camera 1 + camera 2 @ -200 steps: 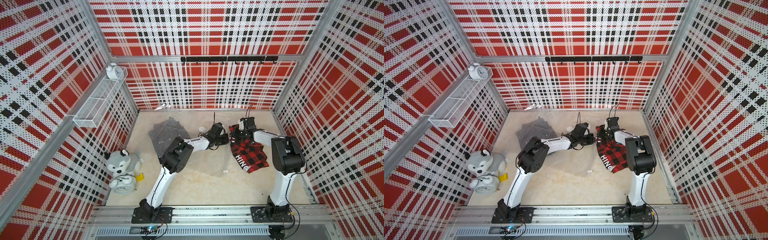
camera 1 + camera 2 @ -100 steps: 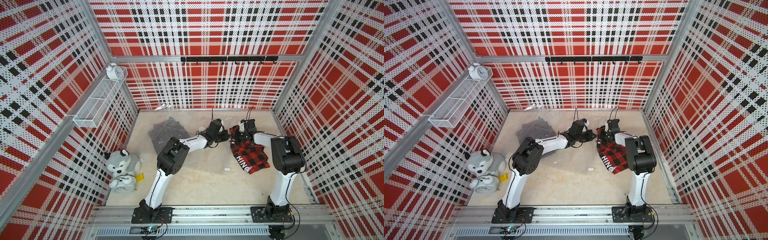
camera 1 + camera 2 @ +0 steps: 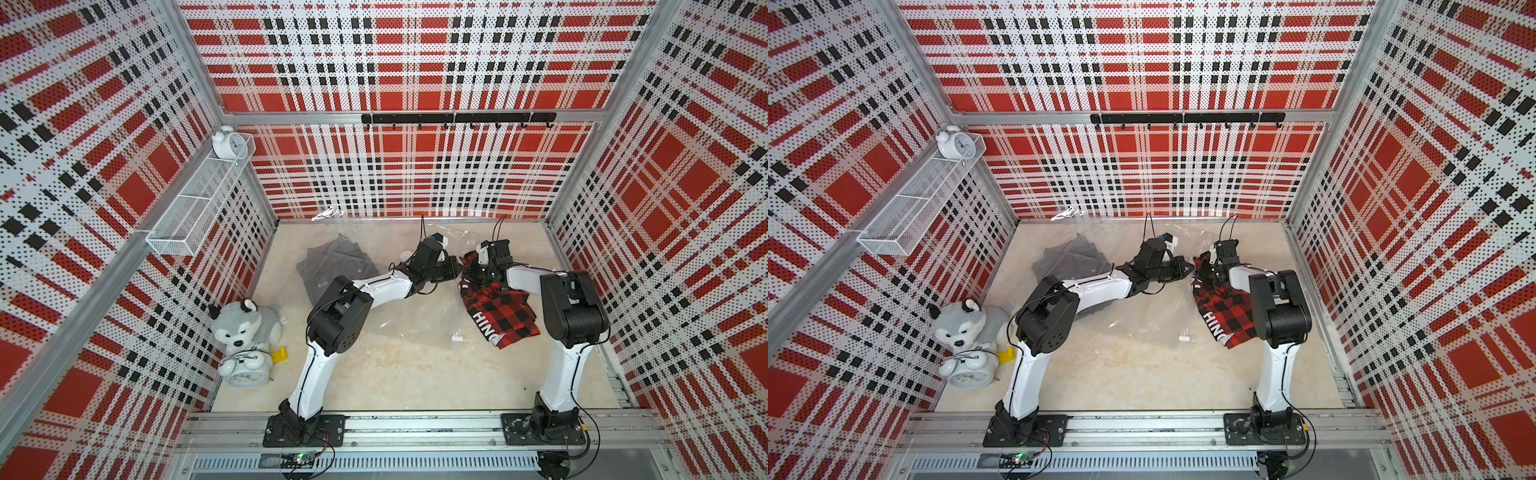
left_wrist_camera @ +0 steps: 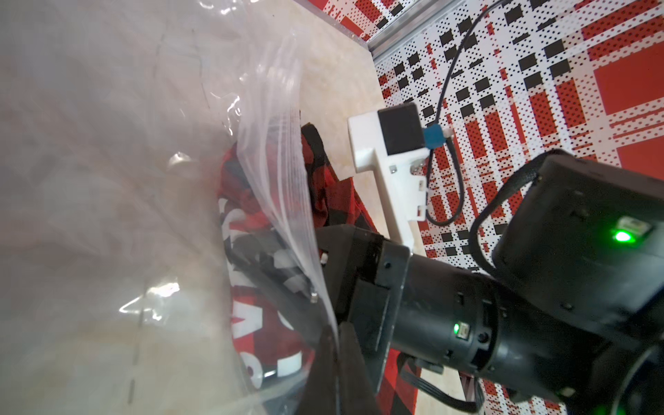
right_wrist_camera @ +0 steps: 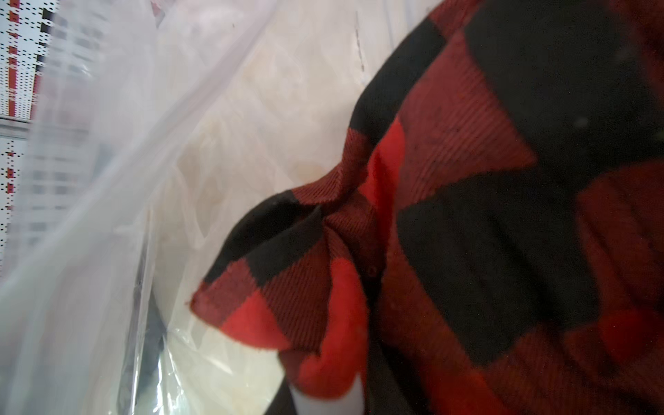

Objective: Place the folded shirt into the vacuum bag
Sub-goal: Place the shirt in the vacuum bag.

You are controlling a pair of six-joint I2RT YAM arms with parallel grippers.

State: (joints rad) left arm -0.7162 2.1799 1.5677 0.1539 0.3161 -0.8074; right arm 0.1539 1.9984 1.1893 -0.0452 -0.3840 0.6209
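Observation:
The folded shirt (image 3: 500,313), red-and-black check with white letters, lies at the right of the table, its far end raised. My right gripper (image 3: 471,272) is shut on that raised end; bunched cloth (image 5: 467,215) covers its jaws in the right wrist view. The vacuum bag (image 3: 415,320), clear and crinkly, spreads over the middle of the table, with its white slider clip (image 3: 457,338) beside the shirt. Facing the right gripper, my left gripper (image 4: 336,363) is shut on the bag's raised edge (image 4: 287,201). The shirt's lettering (image 4: 266,323) shows through the plastic.
A grey folded garment (image 3: 332,268) lies at the back left under the plastic. A husky plush (image 3: 243,326) and an alarm clock (image 3: 245,372) stand by the left wall. On that wall hangs a wire shelf (image 3: 199,208); a hook rail (image 3: 457,118) crosses the back wall.
My left arm's elbow has swung leftward, and its gripper has risen a little with the bag's edge. The right gripper and the shirt have barely moved.

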